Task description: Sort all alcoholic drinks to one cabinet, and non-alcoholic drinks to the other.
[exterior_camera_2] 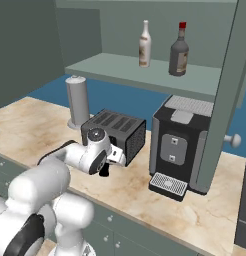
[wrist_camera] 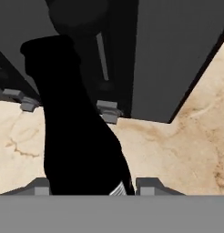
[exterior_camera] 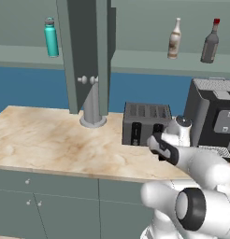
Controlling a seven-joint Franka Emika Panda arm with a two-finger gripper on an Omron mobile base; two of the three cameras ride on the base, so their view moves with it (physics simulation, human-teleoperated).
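My gripper (wrist_camera: 96, 186) is low over the counter in front of the toaster (exterior_camera: 146, 122), shut on the small black bottle (wrist_camera: 77, 136). The bottle stands upright between the two fingertips (wrist_camera: 41, 186), which press on its lower sides. From the side, the gripper (exterior_camera_2: 112, 159) has the bottle's dark base (exterior_camera_2: 104, 171) showing beneath it. On the upper cabinet shelf stand the teal flask (exterior_camera: 51, 37) at the left, and the pale cream bottle (exterior_camera: 174, 39) with the red-capped dark grey bottle (exterior_camera: 211, 43) at the right.
A black coffee machine (exterior_camera_2: 180, 145) stands just right of the toaster. A grey cylinder (exterior_camera_2: 78, 102) stands on the counter behind the toaster's left. An open cabinet door (exterior_camera: 86, 51) hangs down over the counter between the two shelf sections.
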